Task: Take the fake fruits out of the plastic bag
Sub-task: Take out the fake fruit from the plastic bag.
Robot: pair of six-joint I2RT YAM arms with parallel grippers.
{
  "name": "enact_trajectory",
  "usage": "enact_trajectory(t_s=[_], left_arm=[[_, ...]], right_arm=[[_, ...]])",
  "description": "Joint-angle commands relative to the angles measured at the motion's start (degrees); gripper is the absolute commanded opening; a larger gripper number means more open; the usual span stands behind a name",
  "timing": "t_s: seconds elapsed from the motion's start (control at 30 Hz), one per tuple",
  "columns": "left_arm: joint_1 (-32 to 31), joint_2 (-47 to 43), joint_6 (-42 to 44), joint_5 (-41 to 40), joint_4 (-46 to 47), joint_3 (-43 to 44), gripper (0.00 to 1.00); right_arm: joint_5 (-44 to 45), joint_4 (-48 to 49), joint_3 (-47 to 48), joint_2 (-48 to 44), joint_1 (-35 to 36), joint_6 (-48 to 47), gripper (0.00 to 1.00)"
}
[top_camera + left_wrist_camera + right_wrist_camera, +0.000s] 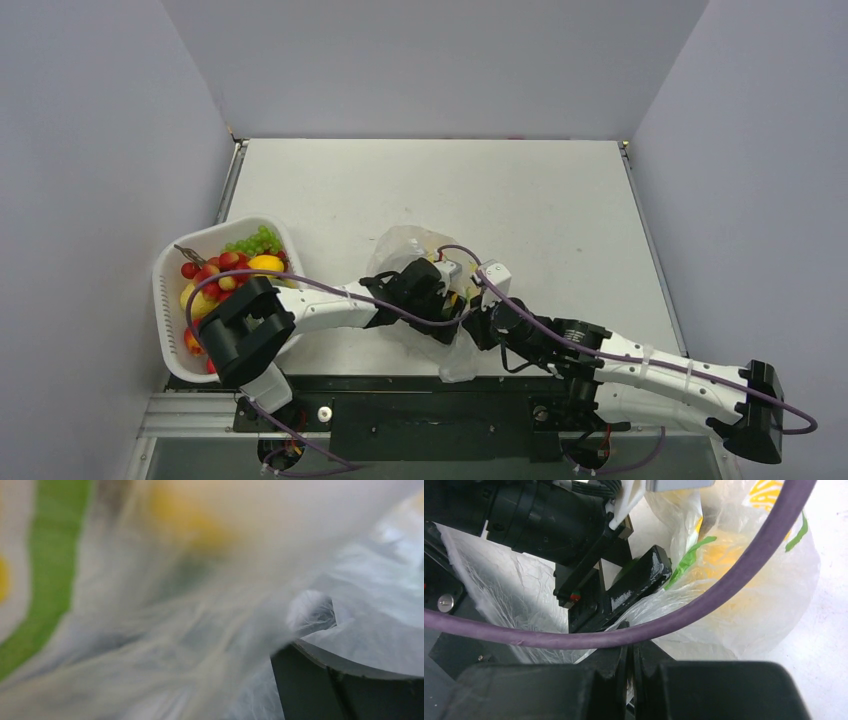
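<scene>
The right gripper (631,652) is clenched on the thin transparent plastic bag (754,605), mid-frame.
The left gripper (445,295) is buried in film, its jaws wide open. A yellow fake fruit (724,565) lies inside the bag. The white oval plastic basket (162,285), lower left, holds red, yellow and green fruits (235,265).

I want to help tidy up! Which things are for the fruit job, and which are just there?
For the job: plastic bag, fake fruits, left claw, right claw, white basket with fruits in it.
Just there: purple cable, table.

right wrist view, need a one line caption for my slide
Shut right claw pinching the clear plastic bag, yellow fruit showing through.
</scene>
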Motion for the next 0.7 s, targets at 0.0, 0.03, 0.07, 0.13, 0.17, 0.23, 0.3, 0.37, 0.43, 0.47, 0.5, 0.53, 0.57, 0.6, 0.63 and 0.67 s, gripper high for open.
enact_trajectory(t_s=[0.0,0.03,0.07,0.13,0.17,0.23,0.3,0.37,0.43,0.47,0.5,0.53,0.57,0.6,0.63,0.67], left_arm=[[-2.0,3.1,-1.0,-4.1,2.8,1.3,0.93],[-2.1,3.9,-1.1,-5.2,2.5,1.6,0.91],[-2.3,4.1,-1.3,-5.8,2.3,1.8,0.9],[-2.4,3.6,-1.5,-7.5,2.3,1.7,0.86],[-2.4,2.7,-1.5,-8.6,2.4,1.5,0.85],[-2.3,1.1,-1.1,-9.7,2.5,1.4,0.85],[-2.4,-0.8,-0.5,-10.7,3.0,0.9,0.81],[-2.3,-3.0,-0.2,-12.2,3.6,0.2,0.72],[-2.4,-5.5,-0.2,-13.4,4.4,-0.9,0.66],[-2.3,-7.3,-0.1,-13.7,5.2,-1.7,0.65],[-2.4,-8.3,-0.1,-14.0,5.6,-2.1,0.62],[-2.4,-10.0,-0.1,-14.1,5.9,-2.7,0.6],[-2.4,-10.9,-0.1,-14.3,5.9,-3.1,0.58],[-2.4,-12.6,0.0,-14.7,5.8,-3.3,0.56],[-2.4,-13.6,0.1,-15.0,5.2,-3.4,0.55],[-2.4,-15.4,0.1,-15.6,4.8,-3.5,0.52]], right_arm=[[3.5,1.3,-2.1,-2.6,0.2,2.5,0.0],[3.6,1.4,-2.5,-2.6,0.2,2.6,0.0],[3.7,1.3,-2.6,-2.8,0.2,2.8,0.0],[3.9,1.4,-2.7,-3.1,0.2,2.8,0.0],[4.0,1.4,-2.6,-3.2,0.2,2.9,0.0],[4.4,1.6,-2.6,-3.3,0.2,2.7,0.0],[4.5,1.9,-2.4,-3.2,0.2,2.6,0.0],[4.5,2.1,-2.2,-2.9,0.2,2.4,0.0],[4.4,2.3,-1.9,-2.4,0.2,2.2,0.0],[4.4,2.3,-1.9,-2.2,0.2,2.1,0.0],[4.4,2.5,-1.8,-2.1,0.2,2.1,0.0],[4.4,2.5,-1.6,-2.0,0.2,2.0,0.0],[4.4,2.6,-1.5,-1.9,0.2,2.0,0.0],[4.5,2.8,-1.5,-1.9,0.2,1.9,0.0],[4.7,3.0,-1.6,-1.8,0.2,1.9,0.0],[4.9,3.4,-1.7,-1.7,0.2,1.9,0.0]])
